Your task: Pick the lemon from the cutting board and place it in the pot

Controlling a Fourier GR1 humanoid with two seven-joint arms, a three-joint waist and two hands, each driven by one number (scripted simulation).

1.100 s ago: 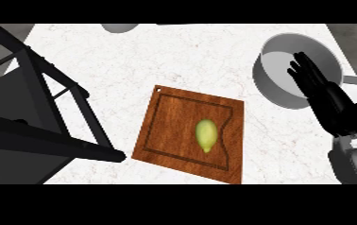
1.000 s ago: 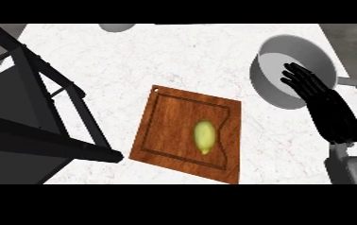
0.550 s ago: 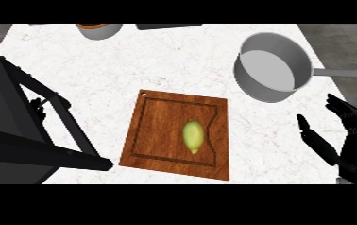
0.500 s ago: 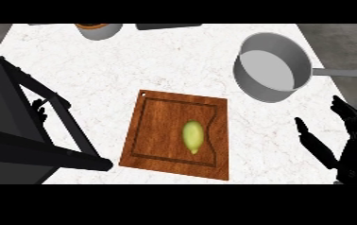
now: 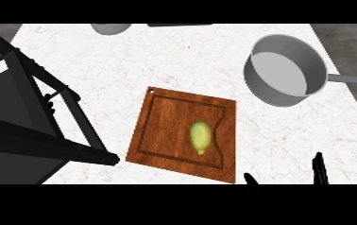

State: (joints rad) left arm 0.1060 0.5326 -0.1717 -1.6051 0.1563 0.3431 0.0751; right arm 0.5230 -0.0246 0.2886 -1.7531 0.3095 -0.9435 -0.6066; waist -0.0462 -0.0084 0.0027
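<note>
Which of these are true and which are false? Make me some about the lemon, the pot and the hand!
1. The lemon lies on the cutting board. True.
2. The lemon is inside the pot. False: the pot has no lemon in it; the lemon is on the board.
3. The pot stands on the cutting board. False: it stands on the counter, up and to the right of the board, apart from it.
4. The right hand holds the lemon. False: only its fingertips show at the lower edge, apart from the lemon.
5. The pot's handle points to the view's right. True.
</note>
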